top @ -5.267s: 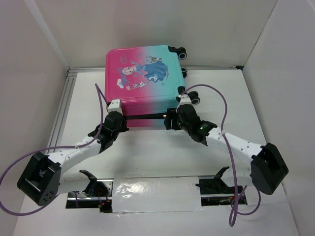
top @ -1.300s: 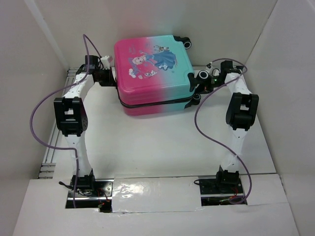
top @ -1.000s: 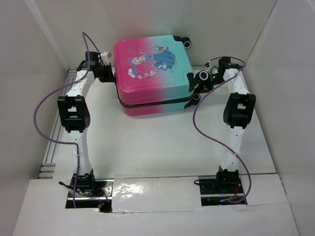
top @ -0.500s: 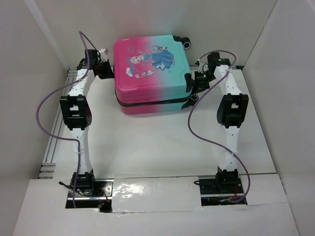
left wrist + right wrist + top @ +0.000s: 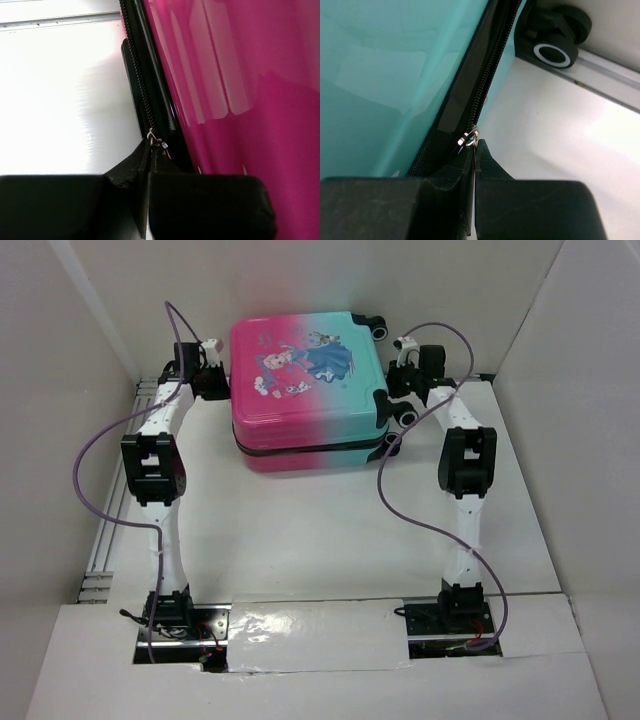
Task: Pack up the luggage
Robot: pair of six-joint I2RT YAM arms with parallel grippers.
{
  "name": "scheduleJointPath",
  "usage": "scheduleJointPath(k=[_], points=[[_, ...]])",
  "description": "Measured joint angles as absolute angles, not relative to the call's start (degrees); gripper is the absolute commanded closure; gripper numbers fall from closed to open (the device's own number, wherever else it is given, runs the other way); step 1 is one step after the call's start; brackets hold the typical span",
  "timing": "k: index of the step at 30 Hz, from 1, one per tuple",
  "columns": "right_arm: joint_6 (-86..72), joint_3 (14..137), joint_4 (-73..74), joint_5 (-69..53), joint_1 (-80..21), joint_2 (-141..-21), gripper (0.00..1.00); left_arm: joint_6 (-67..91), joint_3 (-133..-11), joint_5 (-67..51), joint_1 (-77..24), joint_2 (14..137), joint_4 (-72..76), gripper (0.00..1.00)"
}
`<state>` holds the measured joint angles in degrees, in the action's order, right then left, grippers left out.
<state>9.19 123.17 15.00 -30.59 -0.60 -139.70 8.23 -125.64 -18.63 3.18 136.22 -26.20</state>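
At upper centre, on a white counter (image 5: 320,530) boxed by white walls (image 5: 300,280), the pink-to-teal hard-shell suitcase (image 5: 300,390) is lying flat; left jaws are pinching its left-edge zipper pull (image 5: 156,143), right jaws its right-edge zipper pull (image 5: 469,137).

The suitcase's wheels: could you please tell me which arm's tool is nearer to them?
Right. The right tool pinches a zipper pull on the suitcase's teal side, beside a wheel; the left tool pinches another on the far pink side.

Suitcase (image 5: 305,380) lies flat on the table (image 5: 300,530), sandwiched between both pincers. Left pincer (image 5: 150,150) is on its left edge, left zip pull (image 5: 156,143) right at the tips. Right pincer (image 5: 474,146) is on the right edge with the right zip pull (image 5: 469,136), wheel (image 5: 552,35) just ahead.
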Motion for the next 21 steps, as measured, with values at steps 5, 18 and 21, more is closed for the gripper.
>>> scheduleJointPath(k=[5, 18, 21], points=[[10.59, 123.59, 13.28, -30.26, -0.78, -140.2, 1.0, 7.57, -125.27, -16.45, 2.5, 135.72, -26.59, 1.0], [5.08, 140.75, 5.5, -22.09, -3.36, -153.82, 1.0, 7.53, -130.74, -14.76, 2.33, 139.06, -26.63, 1.0], [4.8, 144.42, 3.31, -17.04, -4.75, -156.68, 1.0, 7.51, -130.74, -14.28, 2.63, 139.68, -23.49, 1.0]])
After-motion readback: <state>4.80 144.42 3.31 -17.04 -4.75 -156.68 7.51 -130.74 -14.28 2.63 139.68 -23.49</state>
